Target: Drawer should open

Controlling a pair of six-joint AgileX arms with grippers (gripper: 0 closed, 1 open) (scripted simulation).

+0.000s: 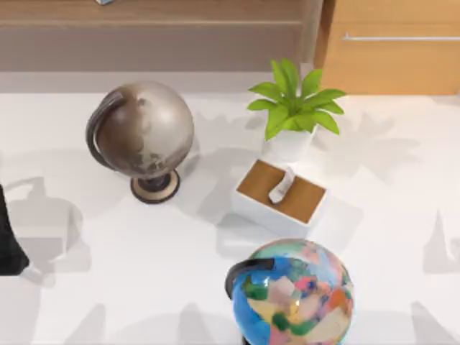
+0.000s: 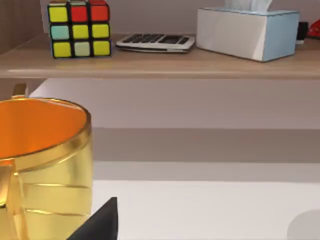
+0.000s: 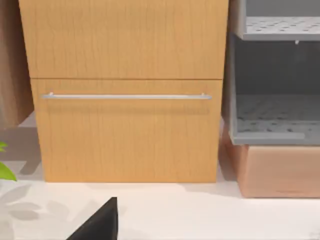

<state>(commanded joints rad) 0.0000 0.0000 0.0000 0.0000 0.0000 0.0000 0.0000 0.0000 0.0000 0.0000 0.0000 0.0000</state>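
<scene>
The drawer (image 1: 392, 68) is a light orange-brown wooden front at the table's far right, with a thin silver bar handle (image 1: 399, 37) across it. In the right wrist view the drawer (image 3: 127, 137) faces me squarely. Its handle (image 3: 127, 96) is horizontal, and the front sits flush and closed under the panel above. A dark part of my right gripper (image 3: 100, 222) shows low in that view, well short of the handle. My left arm (image 1: 8, 241) rests at the table's left edge.
A grey-brown globe (image 1: 144, 133), a potted plant (image 1: 295, 104), a white box with a brown top (image 1: 280, 194) and a colourful globe (image 1: 295, 295) stand mid-table. A gold cup (image 2: 42, 165) is close to the left gripper. A grey rack (image 3: 275, 85) stands beside the drawer.
</scene>
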